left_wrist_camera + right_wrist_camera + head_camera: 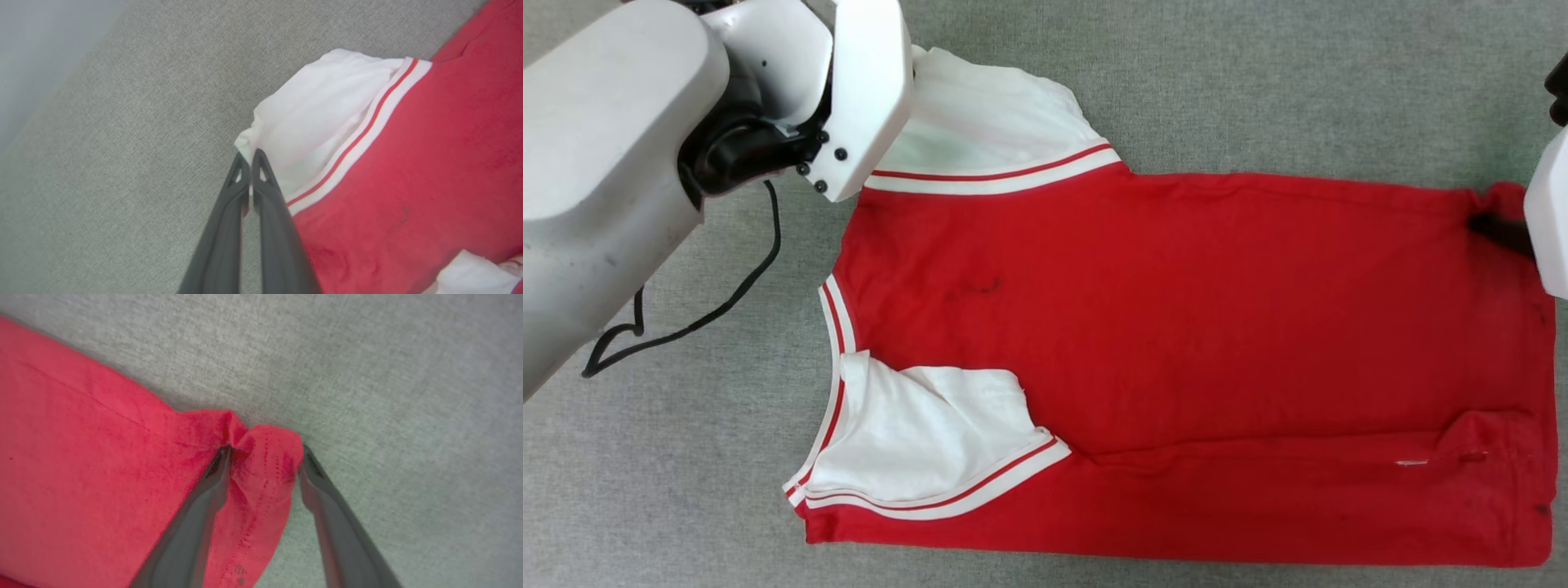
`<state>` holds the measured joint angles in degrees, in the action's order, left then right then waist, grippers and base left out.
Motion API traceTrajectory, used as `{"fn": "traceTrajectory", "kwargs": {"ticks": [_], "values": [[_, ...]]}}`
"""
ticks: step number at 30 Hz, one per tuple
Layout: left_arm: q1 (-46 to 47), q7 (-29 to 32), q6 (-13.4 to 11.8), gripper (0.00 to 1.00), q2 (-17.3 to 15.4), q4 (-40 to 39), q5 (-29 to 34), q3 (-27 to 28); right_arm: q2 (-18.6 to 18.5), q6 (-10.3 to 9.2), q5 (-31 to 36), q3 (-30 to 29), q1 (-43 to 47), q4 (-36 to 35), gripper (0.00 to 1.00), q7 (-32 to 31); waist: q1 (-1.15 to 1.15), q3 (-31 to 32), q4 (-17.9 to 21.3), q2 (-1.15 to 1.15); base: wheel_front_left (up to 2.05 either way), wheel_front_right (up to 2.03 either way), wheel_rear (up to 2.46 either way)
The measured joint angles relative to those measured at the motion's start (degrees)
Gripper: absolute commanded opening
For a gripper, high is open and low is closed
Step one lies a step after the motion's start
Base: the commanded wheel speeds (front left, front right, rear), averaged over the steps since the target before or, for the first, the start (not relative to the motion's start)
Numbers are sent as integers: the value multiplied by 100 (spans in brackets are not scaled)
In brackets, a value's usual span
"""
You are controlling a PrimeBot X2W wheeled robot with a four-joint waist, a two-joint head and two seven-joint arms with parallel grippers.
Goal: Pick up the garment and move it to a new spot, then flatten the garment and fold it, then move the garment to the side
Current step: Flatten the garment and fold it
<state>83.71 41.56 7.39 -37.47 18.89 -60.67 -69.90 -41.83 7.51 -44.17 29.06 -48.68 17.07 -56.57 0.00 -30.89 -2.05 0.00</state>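
Observation:
The garment [1176,327] lies spread on the grey cloth surface, a plain red face up, collar toward the left and hem toward the right. The near white sleeve [931,433] is folded onto the red body. My left gripper [249,157] is shut on the edge of the far white sleeve [318,118]; in the head view my left wrist housing [866,90] covers that spot. My right gripper [263,451] stands open astride the bunched far hem corner [261,457], one finger on the cloth, the other at its edge. A dark finger [1499,229] shows at that corner.
A black cable [686,318] loops from my left arm [605,163] over the grey surface [1258,82] left of the collar. Grey surface runs beyond the garment at the top and left. A pale blurred band [32,41] borders the surface in the left wrist view.

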Motion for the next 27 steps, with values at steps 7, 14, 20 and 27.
{"fn": "traceTrajectory", "kwargs": {"ticks": [7,14,20,27], "values": [[-119,-353,0,0,-155,-18,-144,-100,131,0,-164,36,101,130,0,621,0,397,96,0,0,0,0],[-555,-566,0,0,-356,-216,-248,-203,85,0,-355,108,450,-2,0,1212,0,951,121,0,0,0,0],[-1139,-694,0,0,-639,-565,-243,-259,-113,0,-479,267,917,-186,0,1483,0,1444,100,0,0,0,0],[-1886,-805,-159,0,-955,-1158,-244,-298,-370,0,-628,370,1576,-420,0,1723,0,1955,58,0,0,0,0]]}}
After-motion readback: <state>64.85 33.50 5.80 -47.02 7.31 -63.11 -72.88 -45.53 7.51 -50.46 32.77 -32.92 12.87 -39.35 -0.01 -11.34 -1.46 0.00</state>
